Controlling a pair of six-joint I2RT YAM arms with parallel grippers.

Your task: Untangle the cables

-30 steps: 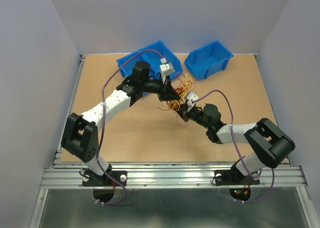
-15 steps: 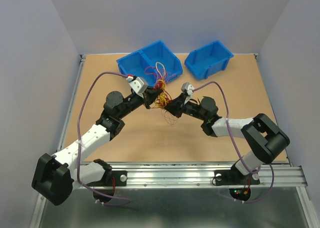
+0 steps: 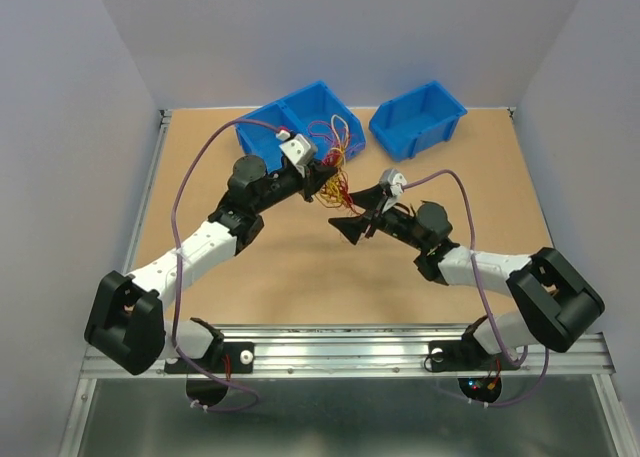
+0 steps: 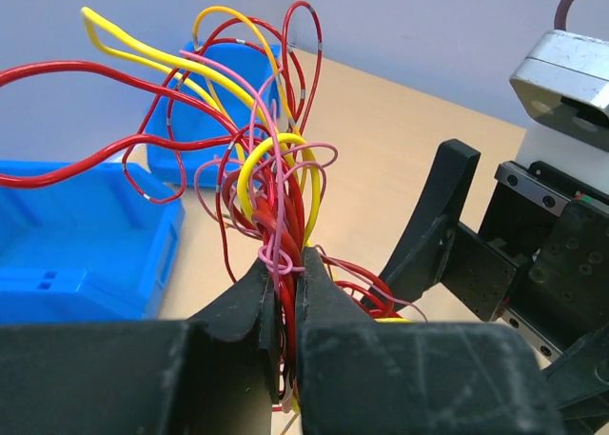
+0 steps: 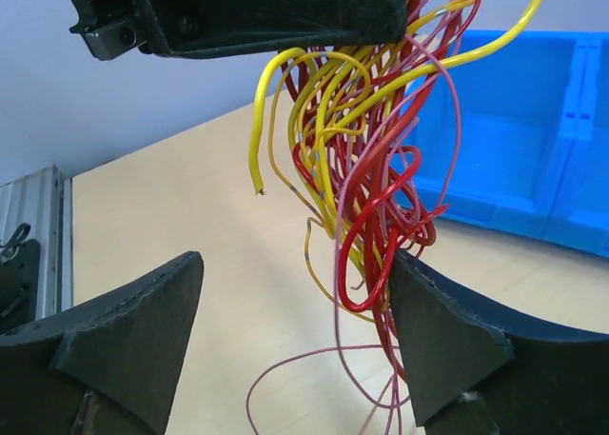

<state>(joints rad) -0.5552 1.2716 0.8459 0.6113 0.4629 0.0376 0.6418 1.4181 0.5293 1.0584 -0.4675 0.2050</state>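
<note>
Now the right gripper [image 3: 350, 227], jaws just released, gapes at 4 o'clock of the cable tangle [image 3: 335, 167]; the left gripper [image 4: 284, 285] alone clenches it, so regrasping 1 strand seems due.

Robotics lab bench [image 3: 290, 277], grey partitions [image 3: 70, 127], aluminium rail [image 3: 340, 349], blue bins [image 3: 445, 107]

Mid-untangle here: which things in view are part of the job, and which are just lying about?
In the job: the cables, hanging from the shut left gripper; the right gripper, open beside them.
Lying about: the left blue bin and the right blue bin, on the table, far side.
</note>
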